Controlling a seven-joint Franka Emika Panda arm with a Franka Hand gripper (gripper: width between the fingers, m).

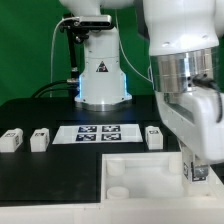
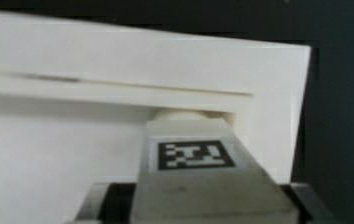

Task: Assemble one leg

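Observation:
In the wrist view my gripper (image 2: 200, 208) is shut on the leg (image 2: 195, 150), a small white block with a black-and-white tag on its face. A finger (image 2: 106, 200) presses on each side of it. The leg's far end reaches the large white square panel (image 2: 85, 110), close to the panel's edge. In the exterior view the gripper (image 1: 196, 168) hangs at the right over the panel's (image 1: 150, 175) right part, and a round socket (image 1: 118, 188) shows at the panel's near left corner. I cannot tell whether the leg touches the panel.
Three more loose legs lie on the black table: two at the exterior view's left (image 1: 10, 140) (image 1: 38, 140) and one at the right (image 1: 153, 137). The marker board (image 1: 97, 132) lies between them. The robot base (image 1: 102, 75) stands behind.

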